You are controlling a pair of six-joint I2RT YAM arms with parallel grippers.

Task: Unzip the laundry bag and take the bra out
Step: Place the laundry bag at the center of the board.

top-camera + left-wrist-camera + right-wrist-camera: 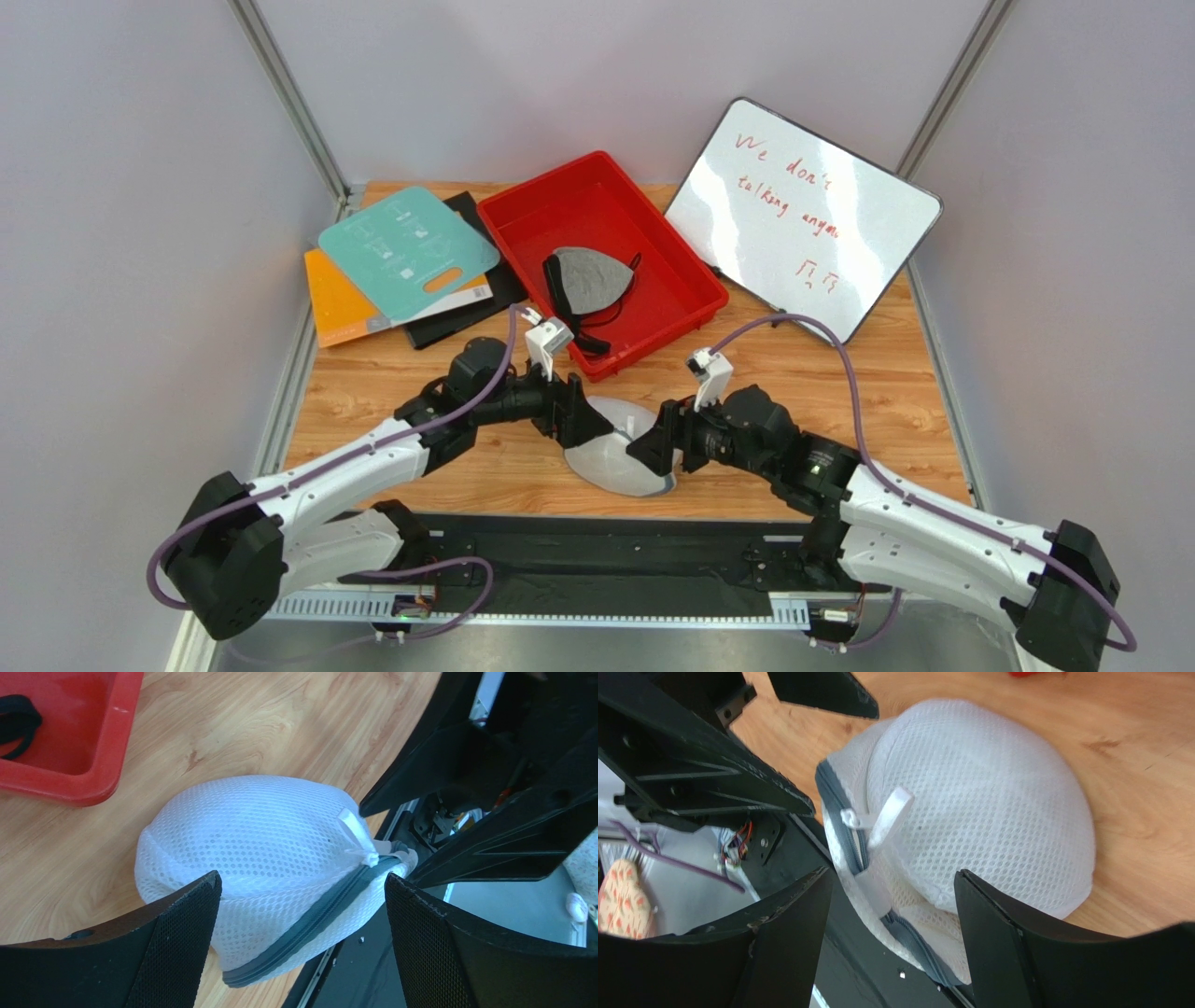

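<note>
The round white mesh laundry bag (pixel 619 451) lies at the table's near edge, just behind the black strip. Its grey zipper band (pixel 319 910) runs round the rim, with a white pull tab (pixel 890 815) at one end. My left gripper (pixel 581 420) is open, its jaws standing either side of the bag's zipper side (pixel 302 941). My right gripper (pixel 654 445) is open too, astride the opposite rim (pixel 892 941). A beige tone (pixel 933 921), the bra, shows faintly through the mesh by the zipper; the rest of it is hidden inside.
A red bin (pixel 659 238) behind the bag holds a grey bra with black straps (pixel 589 280). Teal, orange and black folders (pixel 407 252) lie at the back left. A whiteboard (pixel 800 210) leans at the back right. The black base strip (pixel 603 546) runs along the near edge.
</note>
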